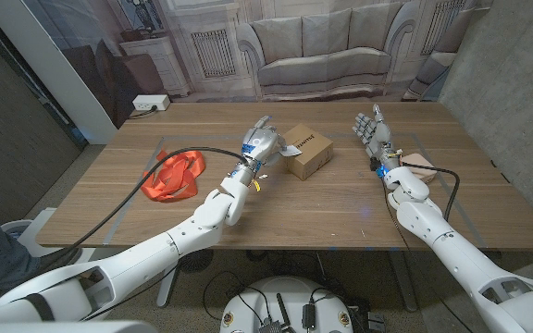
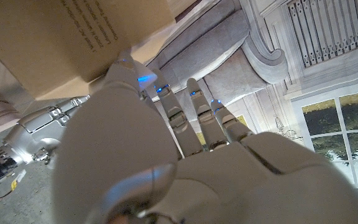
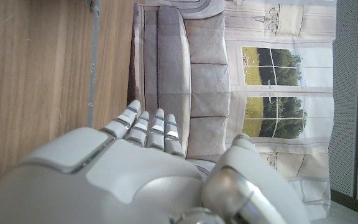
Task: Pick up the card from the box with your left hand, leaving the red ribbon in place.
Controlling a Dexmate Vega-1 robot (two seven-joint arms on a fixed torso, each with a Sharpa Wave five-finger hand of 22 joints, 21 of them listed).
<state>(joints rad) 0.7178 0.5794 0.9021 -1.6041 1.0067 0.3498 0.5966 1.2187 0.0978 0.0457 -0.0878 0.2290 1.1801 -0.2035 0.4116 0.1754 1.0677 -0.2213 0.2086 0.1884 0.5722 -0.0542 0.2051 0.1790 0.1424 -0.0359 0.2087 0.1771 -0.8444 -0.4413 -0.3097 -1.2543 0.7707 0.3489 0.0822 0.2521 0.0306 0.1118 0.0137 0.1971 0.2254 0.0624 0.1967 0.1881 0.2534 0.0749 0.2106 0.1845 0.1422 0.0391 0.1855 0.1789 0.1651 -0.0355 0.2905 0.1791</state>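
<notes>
A small cardboard box [image 1: 310, 151] stands mid-table. A white card [image 1: 291, 148] shows at its left edge, right beside my left hand [image 1: 261, 141]. That hand's fingers are closing toward the thumb, and I cannot tell whether it touches the card. In the left wrist view the fingers [image 2: 194, 115] reach toward the thumb, with one fingertip [image 2: 124, 65] up against the box [image 2: 73, 34] and the white card between them. A crumpled red ribbon [image 1: 176, 176] lies on the table left of that arm. My right hand [image 1: 372, 129] stands upright to the right of the box, fingers spread, holding nothing.
A pale tan object [image 1: 420, 165] lies by my right forearm. A black cable [image 1: 169, 165] arcs over the table along my left arm, passing the ribbon. Behind the table's far edge hangs a backdrop printed with a sofa.
</notes>
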